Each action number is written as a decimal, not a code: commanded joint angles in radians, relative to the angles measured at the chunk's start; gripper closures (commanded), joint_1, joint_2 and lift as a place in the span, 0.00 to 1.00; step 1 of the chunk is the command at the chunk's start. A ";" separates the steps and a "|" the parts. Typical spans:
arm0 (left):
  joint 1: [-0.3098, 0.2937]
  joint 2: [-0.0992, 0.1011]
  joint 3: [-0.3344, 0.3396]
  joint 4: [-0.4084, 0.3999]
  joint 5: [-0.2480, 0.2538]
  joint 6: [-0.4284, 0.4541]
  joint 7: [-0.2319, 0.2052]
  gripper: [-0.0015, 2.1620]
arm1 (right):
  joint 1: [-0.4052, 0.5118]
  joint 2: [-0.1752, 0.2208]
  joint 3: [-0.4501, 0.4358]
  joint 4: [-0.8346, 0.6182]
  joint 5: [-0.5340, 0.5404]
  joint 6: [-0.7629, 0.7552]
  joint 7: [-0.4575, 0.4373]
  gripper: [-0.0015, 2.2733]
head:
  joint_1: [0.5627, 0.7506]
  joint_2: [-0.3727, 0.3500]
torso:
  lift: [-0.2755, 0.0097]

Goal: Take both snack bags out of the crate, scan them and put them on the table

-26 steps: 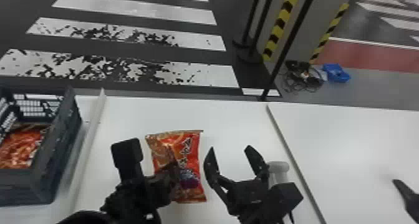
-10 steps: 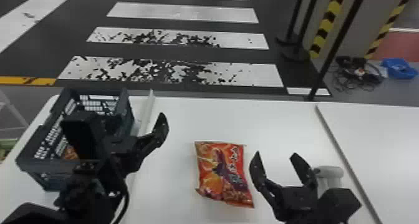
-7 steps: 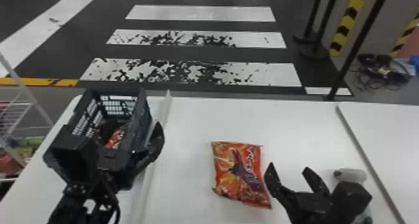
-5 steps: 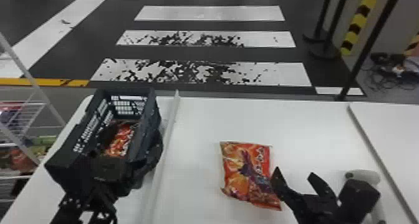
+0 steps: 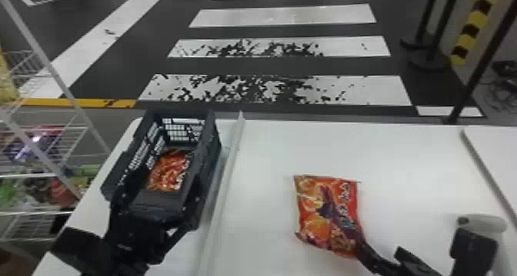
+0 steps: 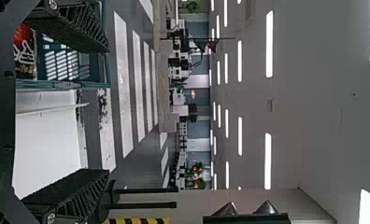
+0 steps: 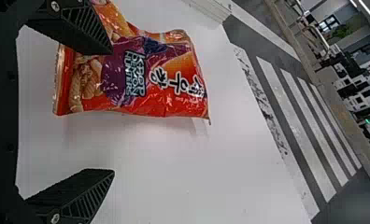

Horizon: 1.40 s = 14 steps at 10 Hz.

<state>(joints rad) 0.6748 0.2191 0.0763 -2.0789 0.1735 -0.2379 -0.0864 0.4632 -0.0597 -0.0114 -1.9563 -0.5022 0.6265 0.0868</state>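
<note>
My left gripper [image 5: 167, 183] stands open at the near end of the dark crate [image 5: 207, 160], its fingers astride the crate's front part. Inside the crate lies a red snack bag [image 5: 168, 170], just beyond those fingers. The left wrist view has the left gripper [image 6: 109, 111] open, with the crate's bag [image 6: 25, 52] between picture edge and crate wall. Flat on the white table [image 5: 269, 152] is the other snack bag [image 5: 327, 215]. My right gripper [image 5: 381, 251] is open at its near right corner; in the right wrist view that gripper [image 7: 113, 112] has one finger overlapping the bag [image 7: 167, 79].
A pale rounded device [image 5: 481, 223] lies on the table behind the right arm. A raised strip [image 5: 230, 156] runs along the table beside the crate. Wire shelves [image 5: 42, 171] with goods stand at the left, and a table seam [image 5: 486, 167] runs at the right.
The head view has swung left, bringing the shelves in. My left gripper has moved from the crate's right side to its near end. The tabletop bag lies as before, the right gripper beside it.
</note>
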 commanded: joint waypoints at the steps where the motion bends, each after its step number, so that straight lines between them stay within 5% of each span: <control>1: 0.005 -0.001 0.005 0.016 0.006 -0.014 -0.001 0.04 | -0.011 0.006 -0.028 -0.001 -0.055 0.051 0.025 0.04 | 0.70 0.73 | 0.64; 10: 0.009 -0.007 -0.001 0.056 0.032 -0.033 -0.027 0.04 | -0.095 0.041 -0.082 0.112 -0.137 0.195 0.160 0.08 | 0.70 0.82 | 0.64; 12: 0.009 -0.009 -0.001 0.059 0.030 -0.027 -0.027 0.04 | -0.104 0.043 -0.096 0.125 -0.154 0.229 0.176 0.25 | 0.70 0.83 | 0.64; 13: 0.009 -0.011 -0.001 0.059 0.030 -0.024 -0.026 0.04 | -0.118 0.049 -0.113 0.139 -0.153 0.253 0.197 0.67 | 0.70 0.83 | 0.64; 14: 0.009 -0.012 -0.001 0.060 0.030 -0.024 -0.026 0.04 | -0.124 0.052 -0.120 0.143 -0.141 0.275 0.188 0.96 | 0.70 0.83 | 0.64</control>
<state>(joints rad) 0.6842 0.2080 0.0751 -2.0190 0.2040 -0.2616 -0.1122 0.3432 -0.0092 -0.1272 -1.8166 -0.6489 0.8887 0.2760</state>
